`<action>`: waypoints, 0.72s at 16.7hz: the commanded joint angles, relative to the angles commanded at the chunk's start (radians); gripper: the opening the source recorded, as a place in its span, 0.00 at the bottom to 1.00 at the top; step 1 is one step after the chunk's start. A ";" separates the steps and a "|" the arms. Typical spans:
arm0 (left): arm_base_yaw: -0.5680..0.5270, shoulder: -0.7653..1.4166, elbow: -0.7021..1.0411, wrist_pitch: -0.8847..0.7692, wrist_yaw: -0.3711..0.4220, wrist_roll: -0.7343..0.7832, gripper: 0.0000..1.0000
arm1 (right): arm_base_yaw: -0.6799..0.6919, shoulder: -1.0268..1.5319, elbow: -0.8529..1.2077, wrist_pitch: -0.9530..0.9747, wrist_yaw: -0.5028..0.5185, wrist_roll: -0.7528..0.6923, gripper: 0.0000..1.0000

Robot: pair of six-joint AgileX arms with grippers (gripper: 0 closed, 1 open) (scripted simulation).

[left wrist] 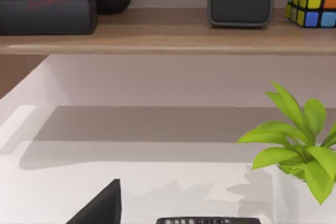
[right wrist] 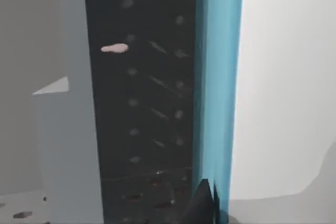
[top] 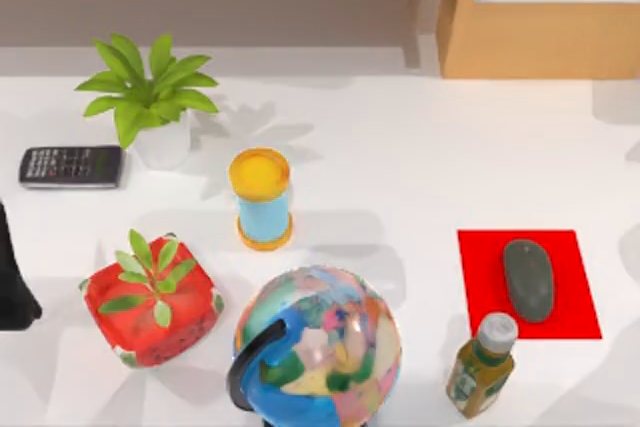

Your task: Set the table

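Desk [top: 400, 147]: the white top that carries everything; stiff, smooth and flat, far too big to lift, so I judge nothing on it is to be gripped but the things it bears.
Left tool [top: 12, 282]: a dark shape at the desk's left edge, near the calculator [top: 72, 166]; I cannot tell whether its fingers are apart or together.
Right tool: the right wrist view looks close at a dark panel with a blue edge; its state cannot be told.
Mat [top: 527, 282]: red, near the right edge, with a grey mouse [top: 528, 279] lying on it.
Bottle [top: 480, 365]: capped, upright at the front edge, just beside the mat's front-left corner; probably light and slippery, best taken round the body.
Containers: white pot [top: 163, 142] and red pot [top: 150, 312], each holding a green plant; the yellow-topped cup [top: 261, 198] stands mid-desk, contents unclear.
Globe [top: 318, 347]: at the front edge, round and awkward to grip.
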 joint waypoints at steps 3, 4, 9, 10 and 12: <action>0.000 0.000 0.000 0.000 0.000 0.000 1.00 | 0.000 0.000 0.000 0.000 0.000 0.000 0.83; 0.000 0.000 0.000 0.000 0.000 0.000 1.00 | 0.000 0.000 0.000 0.000 0.000 0.000 0.90; 0.000 0.000 0.000 0.000 0.000 0.000 1.00 | 0.000 0.000 0.000 0.000 0.000 0.000 1.00; 0.000 0.000 0.000 0.000 0.000 0.000 1.00 | 0.000 0.000 0.000 0.000 0.000 0.000 1.00; 0.000 0.000 0.000 0.000 0.000 0.000 1.00 | 0.000 0.000 0.000 0.000 0.000 0.000 1.00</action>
